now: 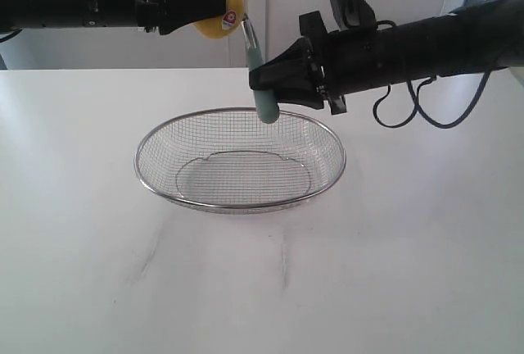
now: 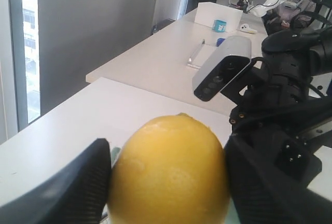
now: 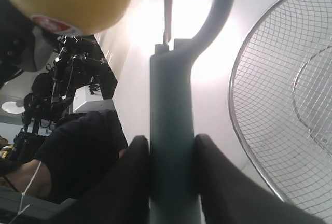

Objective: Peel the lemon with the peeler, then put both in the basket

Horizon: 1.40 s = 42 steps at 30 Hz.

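**Yellow lemon meets peeler blade above wire basket**

Steel mesh waits below as two arms bring fruit and tool together in mid-air. The left gripper (image 1: 205, 8) is clamped on the lemon (image 1: 219, 6), with a finger pressing on each of two opposite sides. That leaves the end with the white-and-red sticker (image 1: 232, 19) jutting clear toward the other arm. The right gripper (image 1: 274, 82) is closed around the pale green handle of the peeler (image 1: 266, 108) and holds it near upright, metal loop at the top. The loop sits right at the lemon's edge beside the sticker; whether blade and skin actually touch cannot be told.

Both are held well above the white surface (image 1: 409, 272), near the far rim of the basket (image 1: 237, 208), which has nothing in it. Working aloft likely gives the blade free travel along the exposed end, and keeping over the basket shortens the drop that comes afterwards.

The lemon looks bright, plump and finely dimpled. On the sides the cameras show, its skin is whole, with no pale strip cut away. By that measure the peeling has hardly begun, if at all
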Tool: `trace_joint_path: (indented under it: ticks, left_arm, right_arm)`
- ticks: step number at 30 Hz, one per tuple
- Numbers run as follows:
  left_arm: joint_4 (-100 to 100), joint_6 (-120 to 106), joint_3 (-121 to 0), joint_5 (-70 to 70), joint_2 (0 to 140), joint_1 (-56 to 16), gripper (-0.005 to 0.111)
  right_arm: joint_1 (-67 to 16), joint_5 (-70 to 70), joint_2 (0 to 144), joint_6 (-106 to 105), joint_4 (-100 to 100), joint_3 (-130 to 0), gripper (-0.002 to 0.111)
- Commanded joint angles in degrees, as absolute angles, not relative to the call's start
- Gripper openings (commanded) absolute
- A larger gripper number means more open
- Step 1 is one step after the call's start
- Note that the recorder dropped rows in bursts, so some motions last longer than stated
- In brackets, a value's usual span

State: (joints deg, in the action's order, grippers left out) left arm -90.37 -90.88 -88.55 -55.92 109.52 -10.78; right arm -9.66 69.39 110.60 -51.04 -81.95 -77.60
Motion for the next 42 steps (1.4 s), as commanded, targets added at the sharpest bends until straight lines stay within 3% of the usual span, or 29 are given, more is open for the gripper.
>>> trace_joint_path:
  ticks: [1,42]
  left_arm:
    - [-92.54,-90.86,-88.55,-57.17,108.6,-11.06,0.0]
    - [-92.54,-89.83,-88.55,-57.42,108.6,-11.06,0.0]
  right_arm:
    - [-10.45,69.96,110.65,-51.11,-82.35,-77.6,0.0]
    - [-7.99,69.96,107.28,-51.58,-84.11,-77.6,0.0]
